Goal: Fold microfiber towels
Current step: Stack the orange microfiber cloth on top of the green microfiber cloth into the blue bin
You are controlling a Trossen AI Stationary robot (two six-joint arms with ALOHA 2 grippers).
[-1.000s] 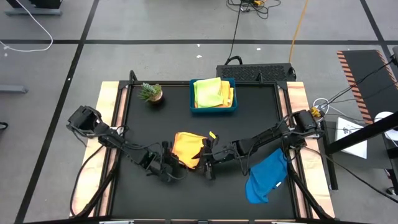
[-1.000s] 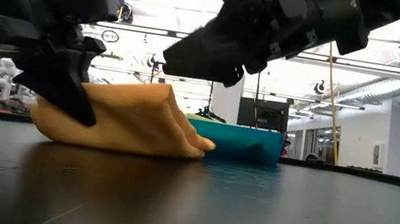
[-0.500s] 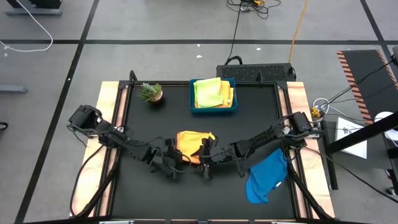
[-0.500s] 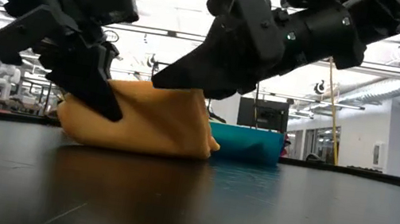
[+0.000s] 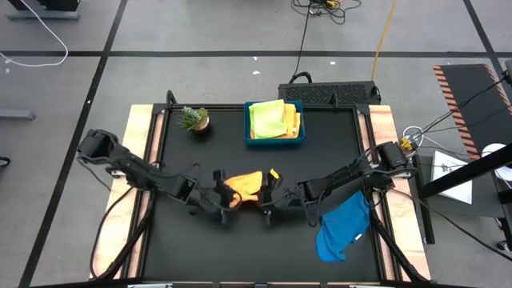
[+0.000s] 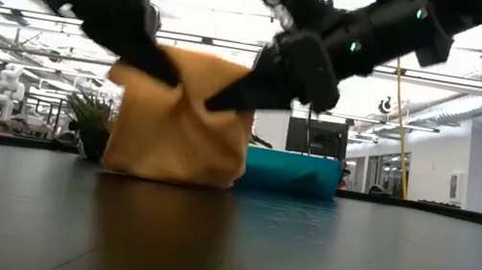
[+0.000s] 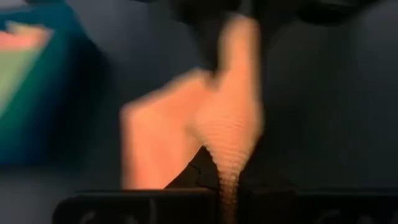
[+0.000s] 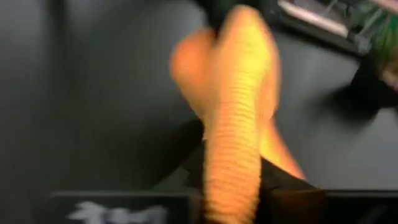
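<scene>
An orange microfiber towel [image 5: 246, 184] stands bunched at the table's middle, held up between both grippers, with its lower edge on the black table [image 5: 192, 256]. My left gripper [image 5: 226, 195] is shut on its left upper part. My right gripper [image 5: 268, 197] is shut on its right upper part. In the low view the towel [image 6: 179, 125] hangs like a sack under the two grippers. A blue towel [image 5: 344, 226] lies crumpled at the near right, draped over the table's edge. My left gripper pinches the towel's upper left edge [image 6: 162, 70] between its two fingers, slanting down from the table's left. A bunched fold runs back between the fingers [image 7: 224, 177]. The towel hangs below with its bottom [image 6: 167, 174] on the table. My right gripper pinches the towel's upper right edge [image 6: 227, 100] between its two fingers, slanting down from the table's right. A thick fold of cloth [image 8: 233, 155] lies between the fingers. The cloth sags slack between the two holds.
A blue tray [image 5: 274, 138] at the far middle holds lime green, yellow and orange cloths. A small potted plant [image 5: 194, 119] stands at the far left. Bare black table lies at the near left and near middle.
My left gripper has risen and gone toward the table's far edge and right, carrying its part of the orange towel up. My right gripper has rolled and taken hold of the towel's top. The towel has gone from a low heap to standing tall, its bottom staying on the table.
</scene>
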